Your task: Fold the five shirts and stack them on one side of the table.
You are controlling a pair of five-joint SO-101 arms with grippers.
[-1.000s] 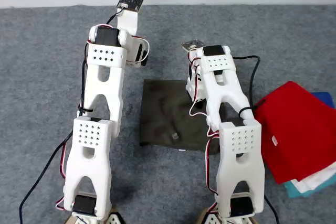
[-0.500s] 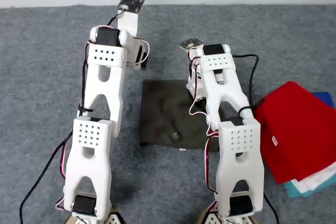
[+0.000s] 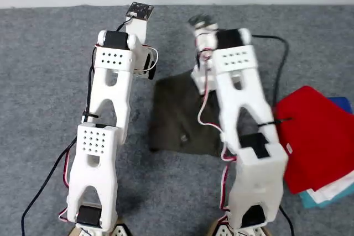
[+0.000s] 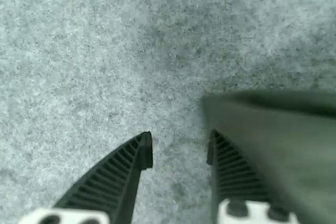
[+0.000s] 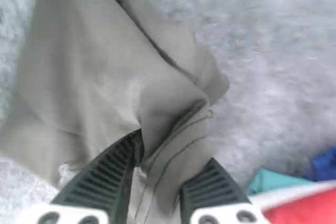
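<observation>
Right gripper (image 5: 173,153) clamped on the shirt (image 5: 100,77) (a bunched fold, it seems), left gripper (image 4: 179,139) spread just beside its corner, stack (image 3: 312,136) nearer the right arm.

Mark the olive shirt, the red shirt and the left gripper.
olive shirt (image 3: 177,114), high view, middle of the visible fabric.
red shirt (image 3: 312,136), high view, middle of its top face.
left gripper (image 4: 179,145), left wrist view, open gap midway between its fingertips.
</observation>
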